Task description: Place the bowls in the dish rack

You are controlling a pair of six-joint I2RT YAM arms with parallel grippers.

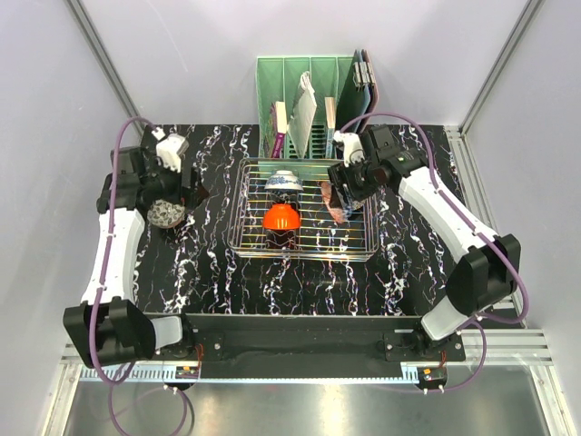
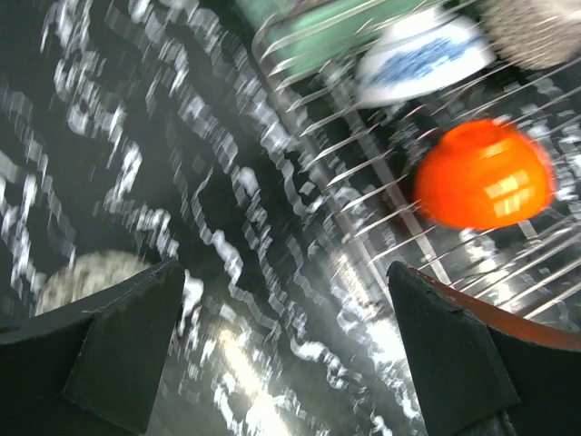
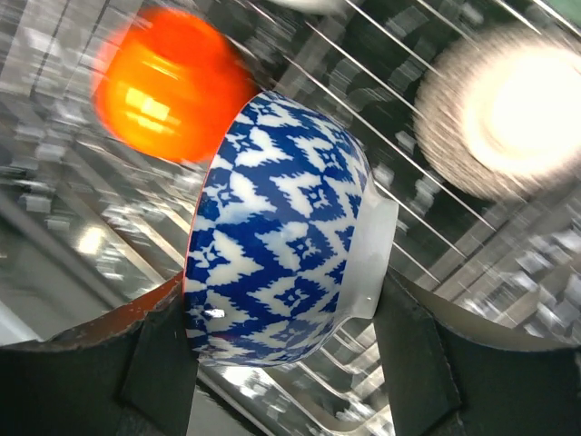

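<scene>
- The right gripper [image 3: 281,292] is clamped across a round blue-and-white patterned ceramic bowl [image 3: 277,218]. It holds the bowl tipped on its side above the right part of the rectangular chrome wire dish rack [image 1: 309,243].
- The left gripper [image 2: 283,272] stands wide with nothing between its pads. It hangs over the black white-veined marbled table top [image 1: 227,282], left of the rack.
- A pale speckled bowl [image 1: 168,214] sits on the table just under the left gripper and is not yet loaded.
- Already in the rack are a glossy orange-red bowl [image 1: 282,216] and, behind it, a white bowl with blue painting [image 1: 284,183].
- Risk: the glazed wall of the held bowl is smooth and curved. In my judgement, a bump against a tine could twist it out of the pads.
- Risk: a release between tine rows could let the bowl roll into the orange-red bowl, which sits near.
- Risk: the left gripper's fingers could nudge the speckled bowl across the slick table top if they come down off-centre.
- Materials: the bowls are hard, glossy ceramic and the rack is thin bright wire with upright tines. A green plastic slotted organizer [image 1: 304,77] stands behind the rack.
</scene>
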